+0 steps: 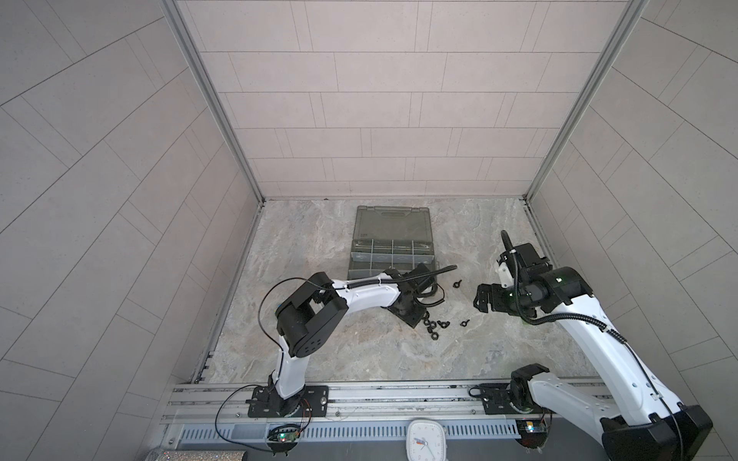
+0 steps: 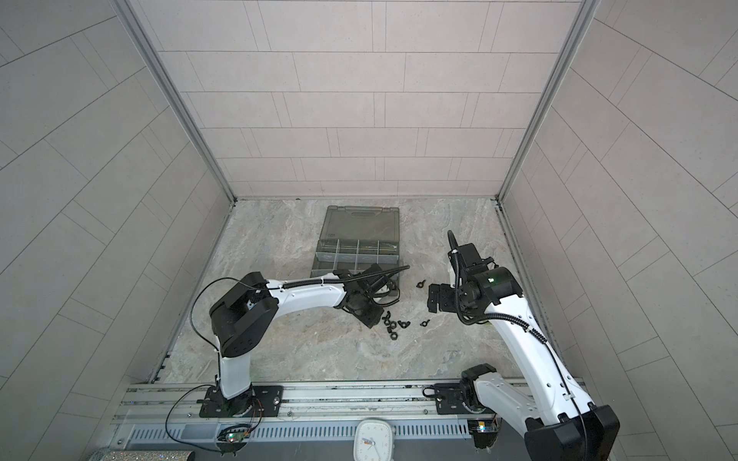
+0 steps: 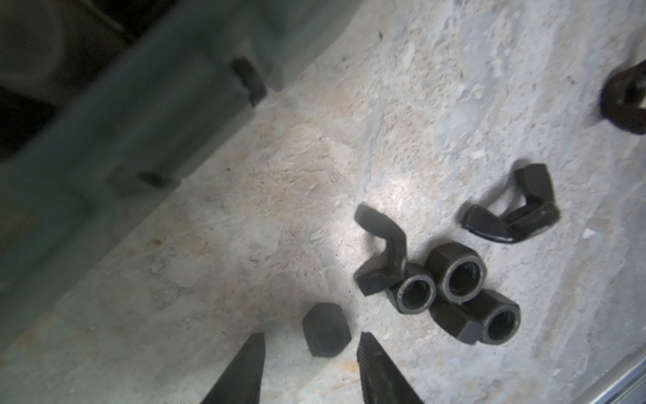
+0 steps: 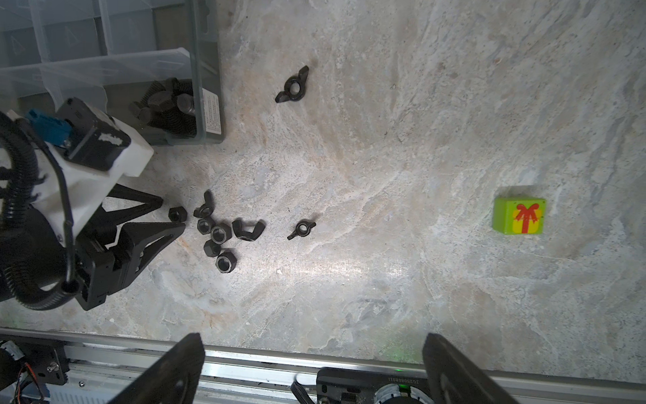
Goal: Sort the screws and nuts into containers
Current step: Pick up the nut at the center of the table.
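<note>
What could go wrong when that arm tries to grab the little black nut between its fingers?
The left gripper straddles a small lone nut; it might slip out when squeezed. The pile of nuts lies close beside one finger, so a nudge could scatter it. One compartment of the box already holds screws; dropping the nut there would mix them.

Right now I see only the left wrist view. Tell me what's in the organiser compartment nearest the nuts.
Observer: Black screws are piled in a corner compartment of the organiser case.
Operator: Report the right gripper.
Observer: The right gripper is open, holding nothing.
Operator: Name anything outside my frame.
Observer: A green gift-printed cube sits on the table, far from the nuts.
</note>
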Motion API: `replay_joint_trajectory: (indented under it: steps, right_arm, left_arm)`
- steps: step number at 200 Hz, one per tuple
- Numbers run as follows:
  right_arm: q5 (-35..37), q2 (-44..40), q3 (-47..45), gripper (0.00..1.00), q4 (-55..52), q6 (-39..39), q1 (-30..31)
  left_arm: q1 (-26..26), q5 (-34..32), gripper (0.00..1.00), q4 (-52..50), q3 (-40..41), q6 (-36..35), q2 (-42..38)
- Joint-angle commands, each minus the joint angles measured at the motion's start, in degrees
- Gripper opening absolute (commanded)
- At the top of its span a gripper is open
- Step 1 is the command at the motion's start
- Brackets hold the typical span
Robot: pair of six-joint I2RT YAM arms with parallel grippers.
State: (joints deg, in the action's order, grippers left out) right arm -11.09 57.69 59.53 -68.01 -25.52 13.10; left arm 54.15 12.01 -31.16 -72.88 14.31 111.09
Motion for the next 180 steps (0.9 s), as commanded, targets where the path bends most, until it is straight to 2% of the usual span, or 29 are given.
replay_joint_trajectory:
  steps: [1,105,159,180]
  right_arm:
    - [1.3,0.3,-0.4,0.99,-1.2,0.5,0.0]
    - [2.0,0.2,-0.5,0.99,-1.7,0.8,-0.2]
    - [2.2,-0.3,-0.8,0.99,-1.8,0.9,-0.3]
    - [2.1,-0.3,-0.7,0.99,-1.8,0.9,-0.3]
  left_arm:
    - [0.3,0.4,0.47,-0.6,-1.7,-0.3,1.9]
    - [0.3,0.4,0.32,-2.8,-3.1,-0.4,3.3]
    - [0.2,-0.5,0.32,-4.6,-2.5,-0.2,2.7]
    - [0.2,-0.6,0.24,-4.7,-2.3,-0.2,2.9]
